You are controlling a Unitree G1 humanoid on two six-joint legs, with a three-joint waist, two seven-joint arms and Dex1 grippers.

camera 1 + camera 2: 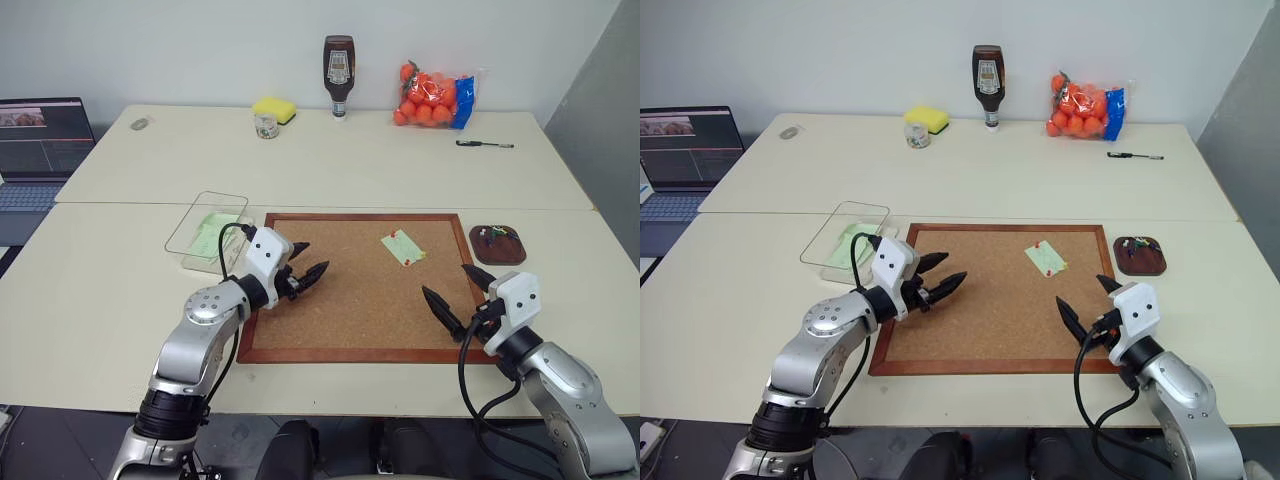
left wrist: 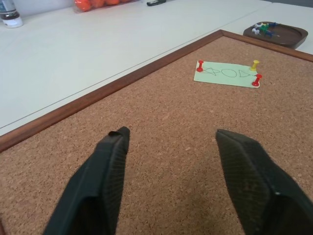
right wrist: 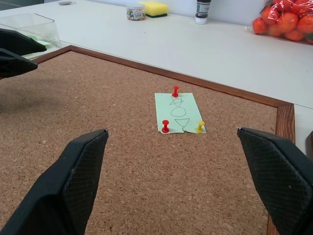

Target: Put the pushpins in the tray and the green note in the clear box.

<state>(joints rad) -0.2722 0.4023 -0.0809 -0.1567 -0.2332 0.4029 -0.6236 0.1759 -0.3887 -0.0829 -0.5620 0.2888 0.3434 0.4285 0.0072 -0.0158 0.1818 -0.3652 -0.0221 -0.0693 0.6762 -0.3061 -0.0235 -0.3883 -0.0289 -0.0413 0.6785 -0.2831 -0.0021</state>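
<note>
Start at your left: the clear box [image 1: 207, 232] sits just beside the left gripper [image 1: 301, 272], off the corkboard's [image 1: 350, 300] left edge, and already has pale green paper lying in it. The left gripper hovers over the board's left part with its fingers spread and nothing between them. It points across the cork toward the green note [image 2: 227, 74], which lies well ahead of it.

That note is fixed to the board by three pushpins: two red ones [image 3: 165, 126] and a yellow one [image 3: 200, 127]. You likely can't lift the paper until those come out, so they look like the step in hand.

The right gripper [image 1: 453, 295] hovers over the board's lower right corner, fingers wide apart and empty, with the note ahead of it and to its left. The tray [image 1: 498, 244] sits just off the board's right edge, ahead of this gripper, and already holds a few coloured pins. That puts the right arm closer for carrying pins across.
</note>
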